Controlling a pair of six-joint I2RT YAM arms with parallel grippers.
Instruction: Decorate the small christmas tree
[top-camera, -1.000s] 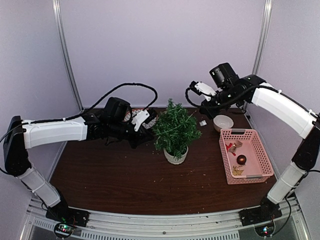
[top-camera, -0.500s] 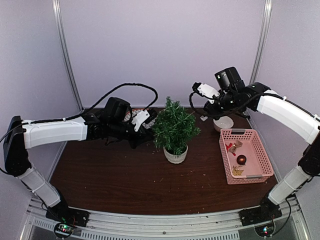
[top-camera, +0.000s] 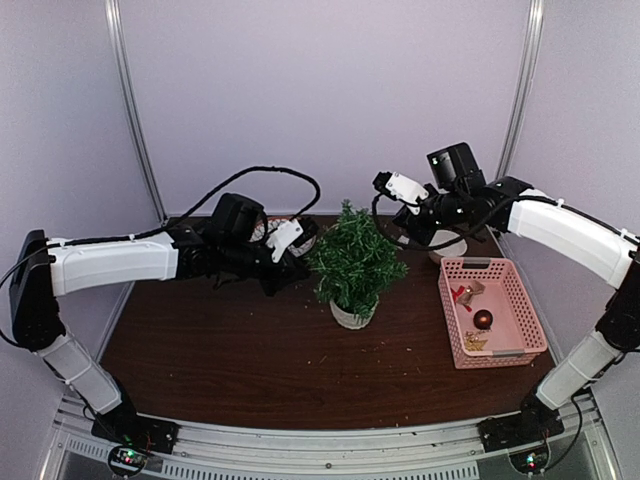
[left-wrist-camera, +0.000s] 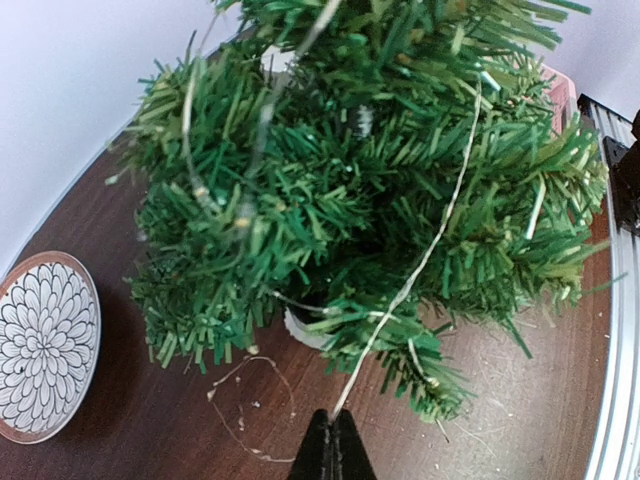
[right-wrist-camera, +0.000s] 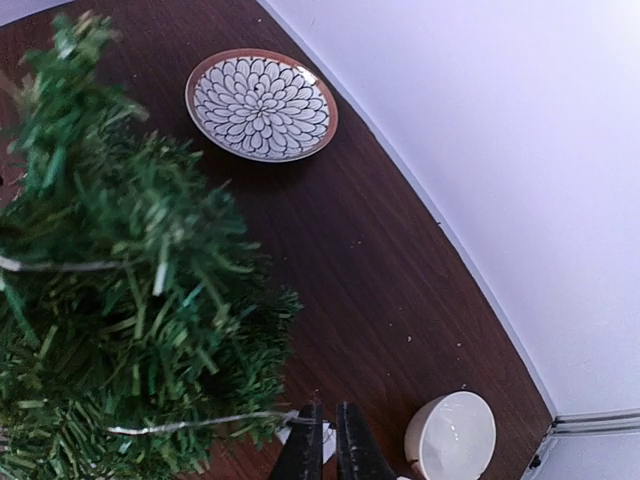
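Observation:
The small christmas tree (top-camera: 352, 262) stands in its white pot (top-camera: 351, 316) mid-table, bushy and dark green. A thin silver light wire (left-wrist-camera: 440, 230) is draped over its branches. My left gripper (left-wrist-camera: 335, 415) reaches in from the tree's left, well above the table, and is shut on one end of that wire; in the top view the left gripper (top-camera: 298, 262) is dark against the arm. My right gripper (right-wrist-camera: 328, 408) hovers at the tree's right side. Its jaws stand a narrow gap apart, and the wire (right-wrist-camera: 180, 427) runs taut to the tip of its left finger.
A flower-patterned plate (right-wrist-camera: 262, 103) lies behind the tree at the back left. A white bowl (right-wrist-camera: 452, 437) sits right of the tree, under my right arm. A pink basket (top-camera: 470, 263) at the right holds a red ball (top-camera: 483, 319) and small ornaments. A loose wire loop (left-wrist-camera: 240, 400) hangs from my left gripper.
My right gripper swung a little right, then came back left toward the tree's upper right side. The tree shifted slightly. The left arm has barely moved.

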